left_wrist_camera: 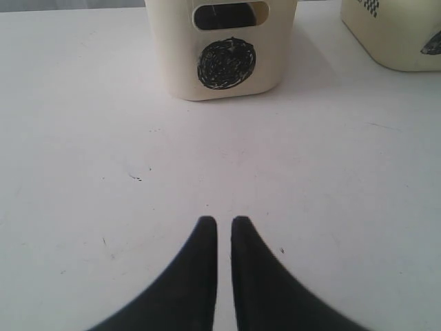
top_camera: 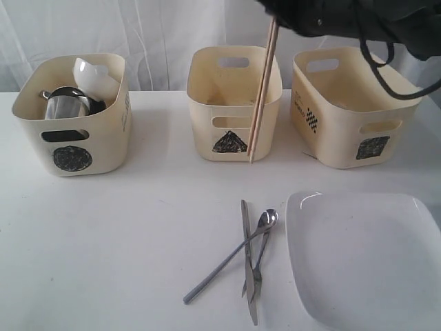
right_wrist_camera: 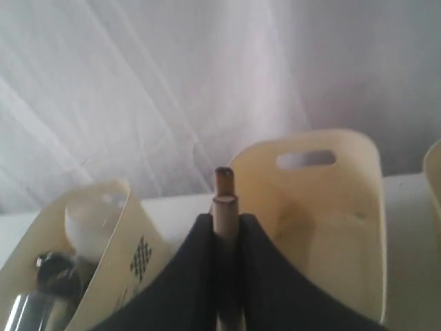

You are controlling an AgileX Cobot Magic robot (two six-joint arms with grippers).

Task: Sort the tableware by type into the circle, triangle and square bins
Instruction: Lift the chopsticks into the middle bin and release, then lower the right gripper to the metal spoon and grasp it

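My right gripper (top_camera: 277, 19) (right_wrist_camera: 224, 219) is high at the top of the exterior view, shut on the wooden chopsticks (top_camera: 262, 89) (right_wrist_camera: 224, 196). They hang steeply down across the front of the triangle bin (top_camera: 234, 103) (right_wrist_camera: 344, 227). The circle bin (top_camera: 72, 117) (right_wrist_camera: 103, 262) holds steel ware (top_camera: 65, 105) and a small white bowl (top_camera: 95, 74). The square bin (top_camera: 351, 110) stands on the right. A spoon (top_camera: 267, 219), a knife (top_camera: 247, 262) and a fork (top_camera: 259, 265) lie crossed on the table beside the large white plate (top_camera: 365, 262). My left gripper (left_wrist_camera: 224, 222) is shut and empty, low over bare table.
The left wrist view shows the circle bin (left_wrist_camera: 227, 48) straight ahead of the fingers and a corner of another bin (left_wrist_camera: 406, 34). A black cable (top_camera: 386, 76) loops down from the right arm over the square bin. White curtain hangs behind the bins.
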